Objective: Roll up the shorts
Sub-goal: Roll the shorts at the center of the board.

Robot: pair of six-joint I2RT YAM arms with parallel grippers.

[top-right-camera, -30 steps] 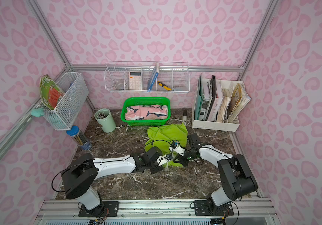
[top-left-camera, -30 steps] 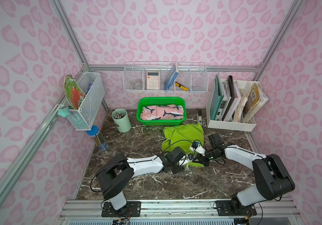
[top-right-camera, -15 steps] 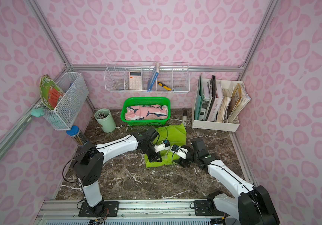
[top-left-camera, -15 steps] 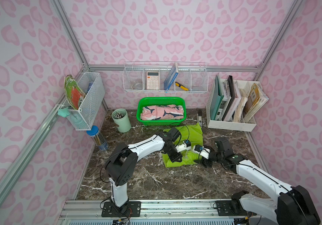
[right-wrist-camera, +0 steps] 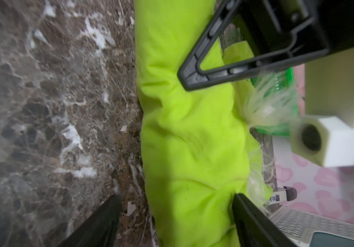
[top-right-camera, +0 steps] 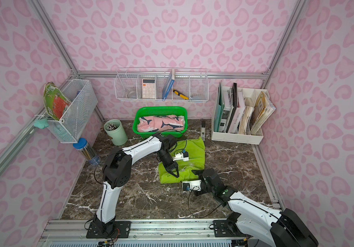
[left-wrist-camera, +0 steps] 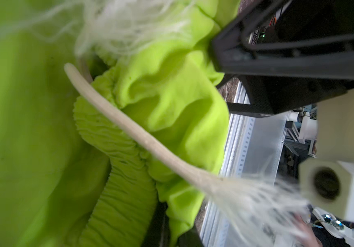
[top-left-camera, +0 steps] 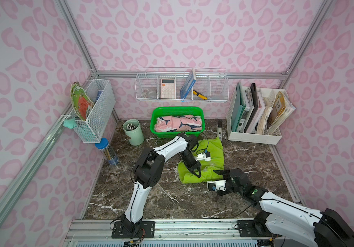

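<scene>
The lime green shorts lie on the marble table with their near edge bunched into a loose roll. My left gripper points down onto that roll and is shut, with a fold of green cloth between its fingers. A white frayed drawstring crosses the elastic waist. At the roll's right end my right gripper is open, one finger on the marble and one at the cloth's far side. The pink shark-print shorts sit rolled in the green basket.
A mint pen cup and a blue-capped tube stand at the left. A white file organizer fills the back right, with a small dark-capped marker beside it. Wire baskets hang on the back wall and on the left wall.
My right gripper has opened. The left arm has swung round to reach the green shorts from behind, still shut.
</scene>
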